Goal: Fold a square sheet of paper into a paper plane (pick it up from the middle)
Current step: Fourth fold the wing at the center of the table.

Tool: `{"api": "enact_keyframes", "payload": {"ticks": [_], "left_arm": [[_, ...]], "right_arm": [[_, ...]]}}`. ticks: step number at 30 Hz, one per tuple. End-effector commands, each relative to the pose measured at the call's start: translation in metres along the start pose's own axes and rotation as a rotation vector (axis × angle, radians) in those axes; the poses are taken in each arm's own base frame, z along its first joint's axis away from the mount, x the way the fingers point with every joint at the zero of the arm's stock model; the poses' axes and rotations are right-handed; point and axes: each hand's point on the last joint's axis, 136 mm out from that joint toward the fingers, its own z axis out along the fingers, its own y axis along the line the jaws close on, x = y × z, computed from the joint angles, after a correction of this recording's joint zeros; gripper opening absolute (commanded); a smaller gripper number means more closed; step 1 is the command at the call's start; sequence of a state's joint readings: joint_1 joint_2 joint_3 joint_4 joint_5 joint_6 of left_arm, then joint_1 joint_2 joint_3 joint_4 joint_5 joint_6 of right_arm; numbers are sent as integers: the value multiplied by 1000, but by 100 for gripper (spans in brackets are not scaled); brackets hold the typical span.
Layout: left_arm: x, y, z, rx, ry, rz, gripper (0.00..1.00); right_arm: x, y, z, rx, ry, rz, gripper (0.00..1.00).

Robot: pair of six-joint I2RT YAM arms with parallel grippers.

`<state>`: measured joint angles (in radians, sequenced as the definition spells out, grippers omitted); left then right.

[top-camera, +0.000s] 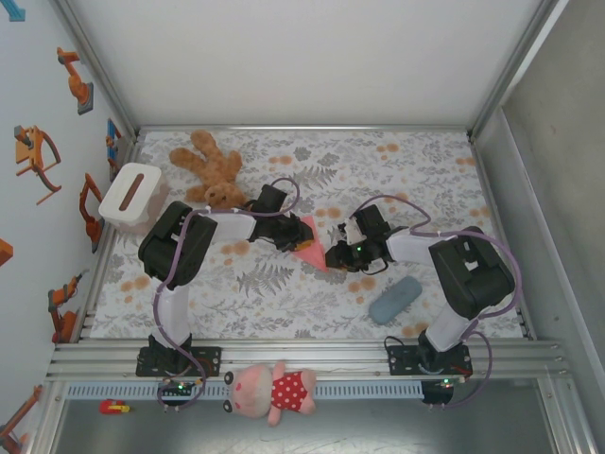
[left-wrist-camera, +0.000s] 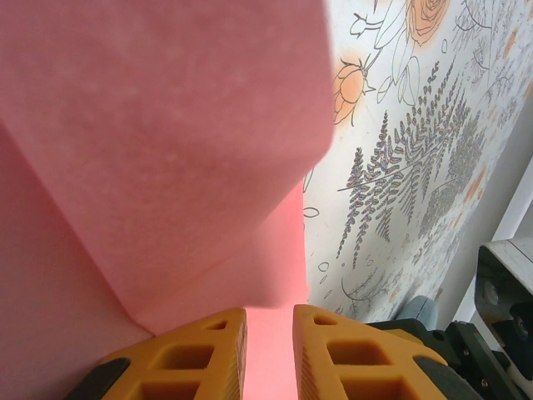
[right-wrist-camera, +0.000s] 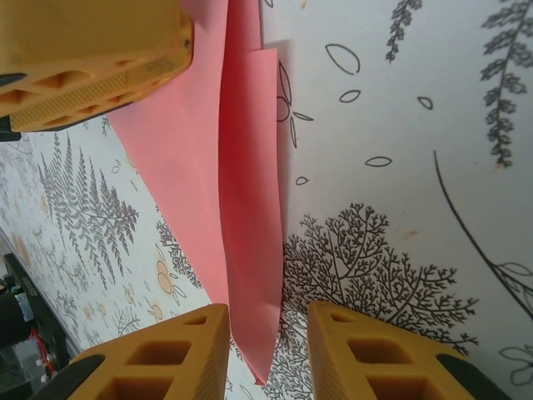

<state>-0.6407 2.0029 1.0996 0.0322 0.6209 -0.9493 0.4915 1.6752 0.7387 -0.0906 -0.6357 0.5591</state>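
Your left tool [left-wrist-camera: 268,354] stands slightly open over the folded pink paper [left-wrist-camera: 166,150] (frame centre); your right tool [right-wrist-camera: 268,354] stands parted around its tip.

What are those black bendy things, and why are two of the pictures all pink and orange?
The black bendy things are two robot arms fixed at the near edge of a flowery table. One picture looks down from above. The other two come from small cameras on the arms' wrists, so the orange blocks you see are each arm's own fingers.

The pink thing is a sheet of paper that they are folding into a plane. It already has folds in it. The left end effector has its fingers close together with the pink paper under them. The right end effector has its fingers a little apart on either side of the paper's pointed tip.

Also on the table: a brown teddy bear, a white box and a grey-blue pouch. A pink toy lies in front.
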Motion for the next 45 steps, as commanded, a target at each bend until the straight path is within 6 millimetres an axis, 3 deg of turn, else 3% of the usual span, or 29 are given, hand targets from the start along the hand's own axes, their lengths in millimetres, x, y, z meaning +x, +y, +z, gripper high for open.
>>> {"api": "enact_keyframes", "payload": {"ticks": [1,7,18,29,35,41,45], "left_arm": [[5,27,9,-88,20,-45,21],[5,28,8,-94,22,-48,21],[5,23,6,-85,16,-36,22],[-4,4,-1,-44,-9,-2,25],[-3,11,3,-64,-1,-14,25],[-1,15,3,-71,5,-19,25],[0,16,3,-71,6,-16,25]], "right_arm": [[4,3,3,6,35,-18,31],[1,10,6,-4,30,-38,33],[10,-13,12,81,44,16,18],[17,-22,17,88,46,59,13],[12,-13,10,60,16,38,14],[2,7,-10,34,-54,-22,24],[0,12,-8,17,-38,-31,23]]}}
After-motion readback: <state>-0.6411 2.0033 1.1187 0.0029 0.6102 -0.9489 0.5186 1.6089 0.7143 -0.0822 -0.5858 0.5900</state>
